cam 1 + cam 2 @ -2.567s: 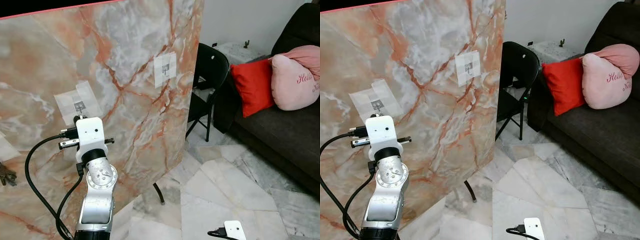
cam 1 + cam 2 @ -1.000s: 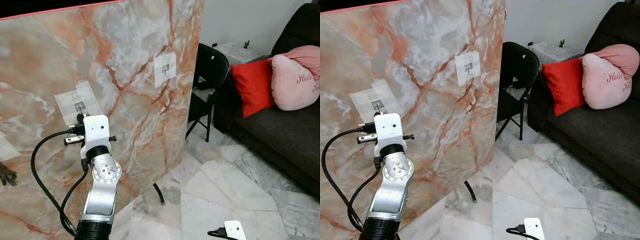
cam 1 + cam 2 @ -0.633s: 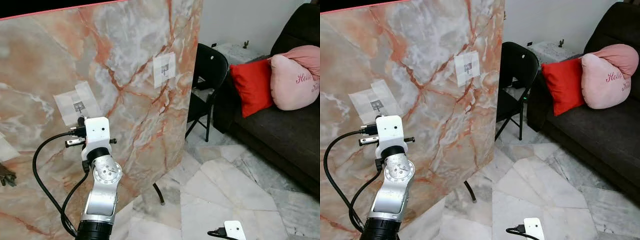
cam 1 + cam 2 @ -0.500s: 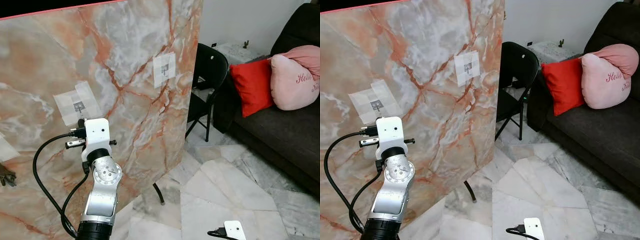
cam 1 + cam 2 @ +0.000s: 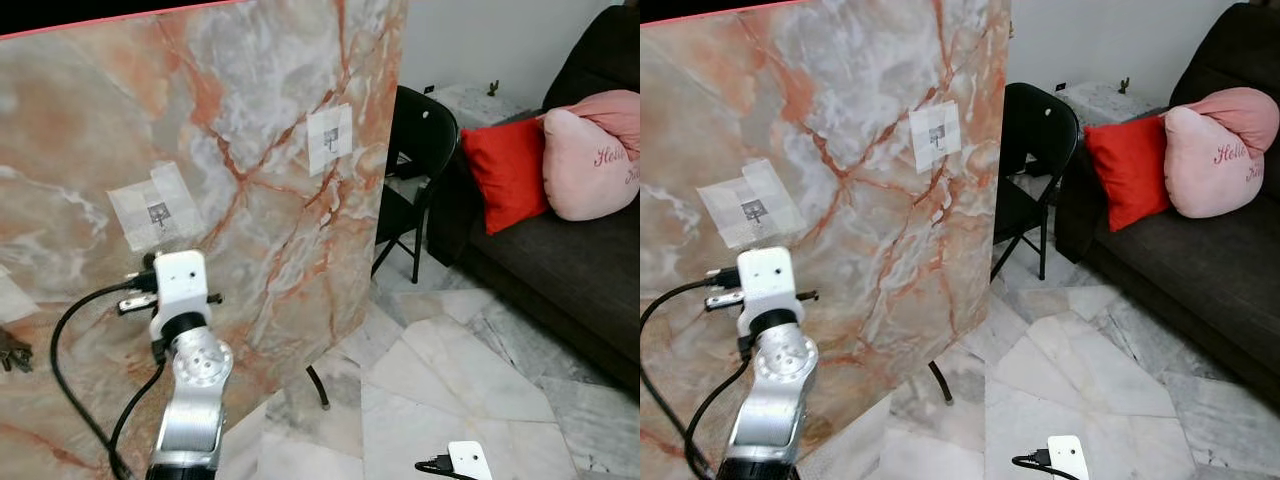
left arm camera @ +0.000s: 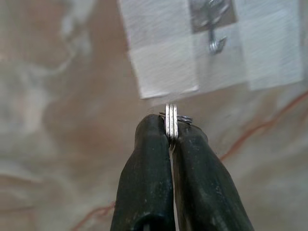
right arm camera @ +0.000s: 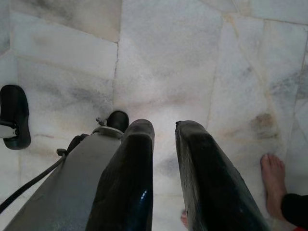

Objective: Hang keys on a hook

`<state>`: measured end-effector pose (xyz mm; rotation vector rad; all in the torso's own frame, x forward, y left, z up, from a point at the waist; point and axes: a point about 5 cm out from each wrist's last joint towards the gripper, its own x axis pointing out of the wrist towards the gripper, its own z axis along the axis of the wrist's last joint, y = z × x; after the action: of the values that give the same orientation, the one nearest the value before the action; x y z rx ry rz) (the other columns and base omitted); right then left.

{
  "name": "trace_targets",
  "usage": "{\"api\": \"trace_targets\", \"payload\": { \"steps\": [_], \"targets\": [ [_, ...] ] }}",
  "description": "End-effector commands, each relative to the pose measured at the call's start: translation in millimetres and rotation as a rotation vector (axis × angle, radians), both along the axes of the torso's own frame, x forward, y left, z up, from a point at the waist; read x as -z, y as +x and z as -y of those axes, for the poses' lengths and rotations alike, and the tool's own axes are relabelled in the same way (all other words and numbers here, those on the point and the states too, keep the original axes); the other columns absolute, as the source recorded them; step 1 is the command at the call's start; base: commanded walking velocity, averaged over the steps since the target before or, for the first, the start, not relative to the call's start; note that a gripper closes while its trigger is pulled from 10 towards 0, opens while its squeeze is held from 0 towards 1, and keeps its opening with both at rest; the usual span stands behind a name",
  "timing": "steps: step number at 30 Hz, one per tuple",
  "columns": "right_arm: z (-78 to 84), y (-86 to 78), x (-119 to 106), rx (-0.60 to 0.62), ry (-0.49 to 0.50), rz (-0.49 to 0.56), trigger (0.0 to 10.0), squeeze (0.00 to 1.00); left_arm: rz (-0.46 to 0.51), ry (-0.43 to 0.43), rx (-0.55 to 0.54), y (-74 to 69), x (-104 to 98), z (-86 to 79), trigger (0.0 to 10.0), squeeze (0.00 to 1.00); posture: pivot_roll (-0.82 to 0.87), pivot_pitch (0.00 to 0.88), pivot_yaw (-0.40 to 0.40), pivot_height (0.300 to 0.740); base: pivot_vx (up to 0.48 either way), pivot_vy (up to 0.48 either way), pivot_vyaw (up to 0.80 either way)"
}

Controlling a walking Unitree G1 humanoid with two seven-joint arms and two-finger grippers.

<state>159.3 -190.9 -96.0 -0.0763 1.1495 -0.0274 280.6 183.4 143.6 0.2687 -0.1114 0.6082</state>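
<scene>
My left gripper (image 6: pixel 169 129) is shut on a silver key ring (image 6: pixel 171 114), held edge-on between its black fingertips. It stands just short of the marble panel (image 5: pixel 250 90), below a small metal hook (image 6: pixel 215 42) fixed on a white tape patch (image 5: pixel 155 208). My left arm's white wrist box (image 5: pixel 180 282) hides the fingers in the eye views. A second hook patch (image 5: pixel 330 138) sits further right on the panel. My right gripper (image 7: pixel 164 139) hangs open over the floor, holding nothing.
A bunch of keys (image 5: pixel 12 350) hangs at the panel's far left edge. Right of the panel stand a black folding chair (image 5: pixel 420 160) and a dark sofa (image 5: pixel 560 260) with a red cushion (image 5: pixel 508 170) and a pink one. A person's bare foot (image 7: pixel 274 179) is on the marble floor.
My left wrist has dropped a little and shifted left, so it now sits lower beneath the taped hook. The right arm has moved slightly.
</scene>
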Motion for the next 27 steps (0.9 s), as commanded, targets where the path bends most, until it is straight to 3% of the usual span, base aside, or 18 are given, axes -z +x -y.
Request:
{"api": "trace_targets", "payload": {
  "steps": [1, 8, 13, 23, 27],
  "targets": [
    [1.0, 2.1, -1, 0.015, 0.002, 0.012, 10.0, 0.0, 0.016, -0.009, -0.004, -2.6, -5, -3.9, 10.0, 0.0, 0.07, 0.0, -0.043, 0.74, 0.0, 0.0, 0.0],
    [2.5, 2.2, -1, 0.003, -0.016, 0.018, 10.0, 0.0, 0.023, -0.011, 0.092, -3.8, -7, 0.6, 10.0, 0.0, 0.08, 0.0, -0.047, 0.74, 0.0, -0.049, 0.0],
    [3.1, 1.7, -1, 0.003, -0.022, 0.021, 10.0, 0.0, 0.013, -0.016, 0.157, -3.3, -5, 10.8, 10.0, 0.0, 0.08, 0.0, -0.043, 0.74, 0.0, -0.456, 0.8],
    [4.3, -2.6, 0, 0.001, -0.025, 0.013, 10.0, 0.0, 0.0, -0.013, 0.192, -7.3, -2, 13.8, 10.0, 0.0, 0.09, 0.0, -0.048, 0.74, 0.0, 0.0, 0.8],
    [4.5, -4.3, 1, -0.003, -0.025, 0.008, 10.0, 0.0, -0.033, -0.059, 0.273, -5.2, 7, 17.5, 10.0, 0.0, 0.09, 0.0, -0.048, 0.74, 0.0, 0.0, 0.8]
  ]
}}
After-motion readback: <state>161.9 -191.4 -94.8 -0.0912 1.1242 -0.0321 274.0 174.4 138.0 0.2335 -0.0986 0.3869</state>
